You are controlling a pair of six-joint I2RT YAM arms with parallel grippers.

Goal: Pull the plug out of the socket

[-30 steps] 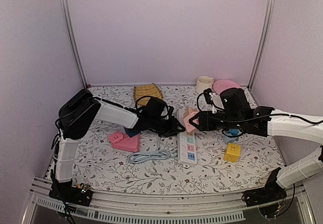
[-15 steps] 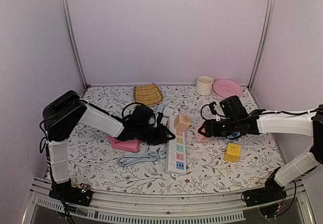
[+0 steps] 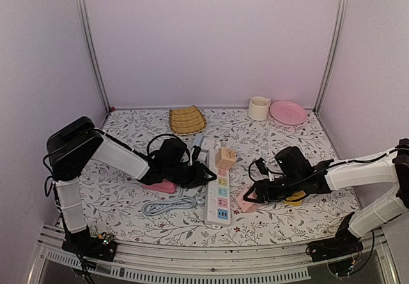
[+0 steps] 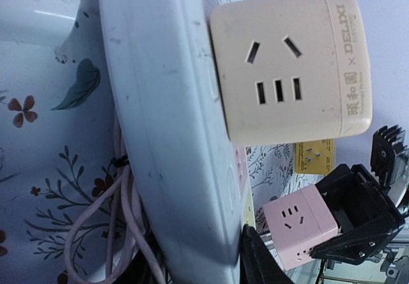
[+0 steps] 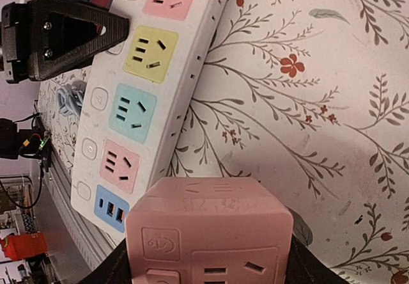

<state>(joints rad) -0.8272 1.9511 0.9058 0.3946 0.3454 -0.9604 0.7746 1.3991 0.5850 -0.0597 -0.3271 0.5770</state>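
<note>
- Pink cube plug (image 5: 211,233) is out of the long white pastel-panelled power strip (image 3: 218,197) and grasped in the right hand (image 3: 255,192).
- Left hand (image 3: 203,173) clamps the strip; a beige cube adapter (image 3: 225,157) sits plugged in.

This is a robot test booth in a lab: plain pale lilac wall panels (image 3: 211,34) joined by silver metal posts (image 3: 89,41) enclose a table with floral-patterned cloth (image 3: 268,220), and a slotted aluminium rail (image 3: 204,261) carries two black-and-white robot arms (image 3: 121,158).
</note>
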